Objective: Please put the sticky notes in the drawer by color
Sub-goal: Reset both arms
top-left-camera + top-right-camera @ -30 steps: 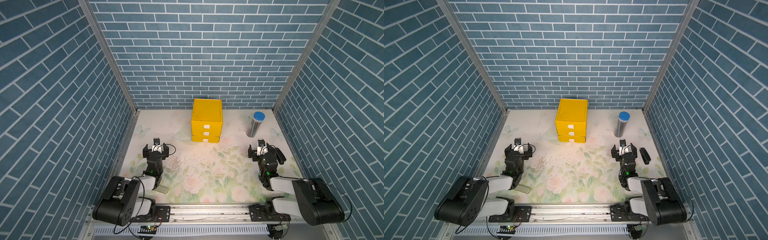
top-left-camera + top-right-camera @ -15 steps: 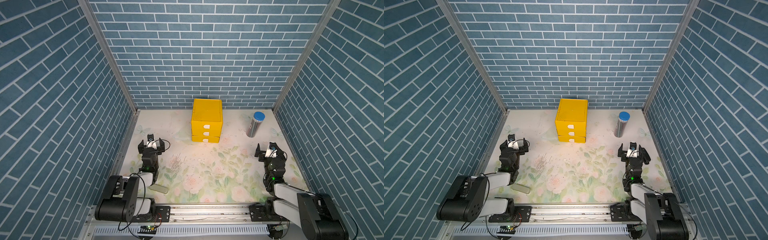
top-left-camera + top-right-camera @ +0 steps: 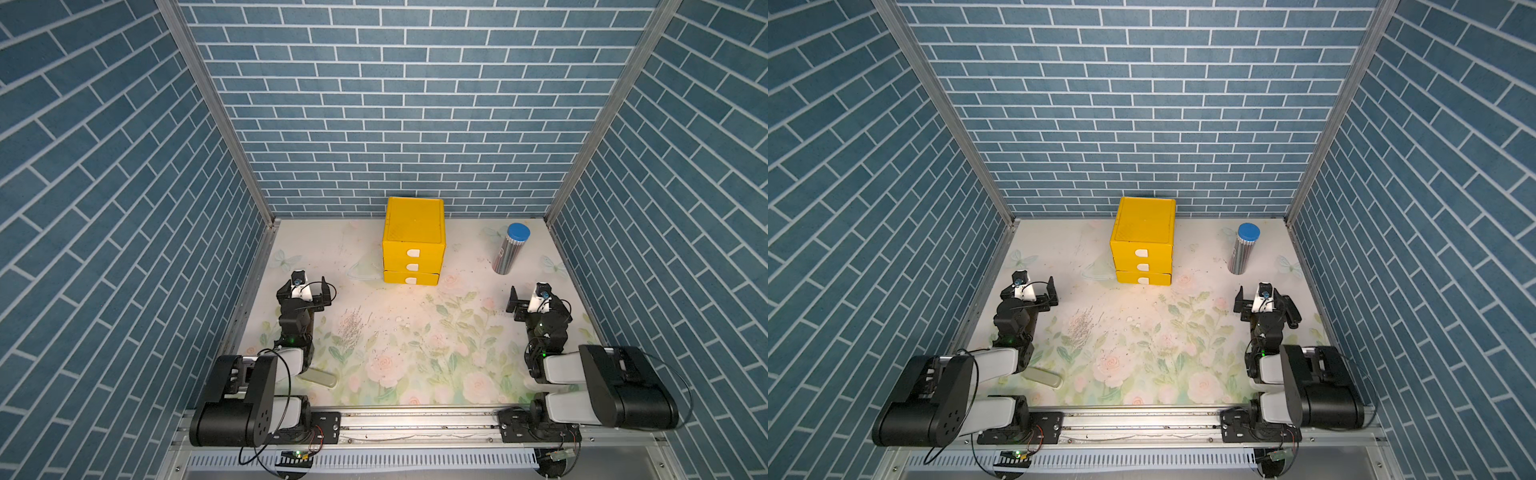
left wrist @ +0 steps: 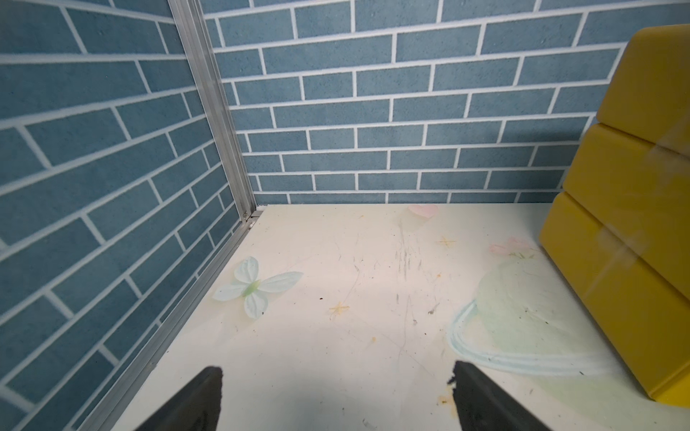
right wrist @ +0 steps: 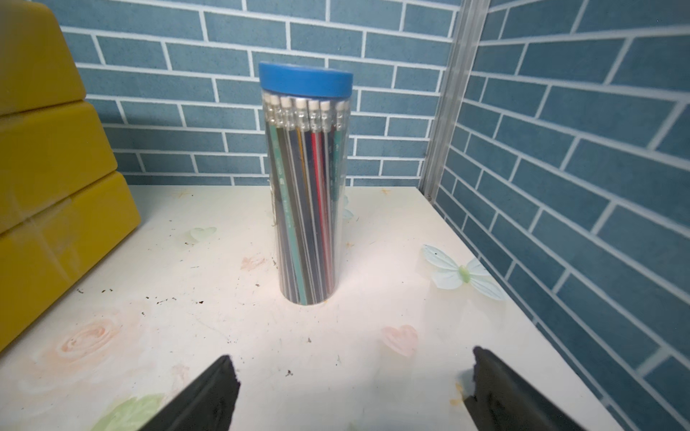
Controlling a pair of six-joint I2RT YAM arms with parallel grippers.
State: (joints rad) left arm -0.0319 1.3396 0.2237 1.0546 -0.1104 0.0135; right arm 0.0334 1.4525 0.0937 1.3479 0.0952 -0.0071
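One drawer (image 3: 413, 230) stood at the back middle of the table (image 3: 415, 328): a yellow cabinet, three drawers stacked, three white tabs (image 3: 413, 252) facing forward. Two tools out there. The left tool (image 4: 336, 392) gaped wide, nothing in it, the cabinet off to its side. The right tool (image 5: 351, 380) spread wide too, empty, with one blue-capped pencil tube (image 5: 308, 194) upright straight ahead. One grey-green case (image 3: 319, 378) lay beside the left arm (image 3: 295, 324).

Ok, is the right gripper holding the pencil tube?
No: the right gripper has its jaws open and empty, and the pencil tube stands upright on the table, clear of them.
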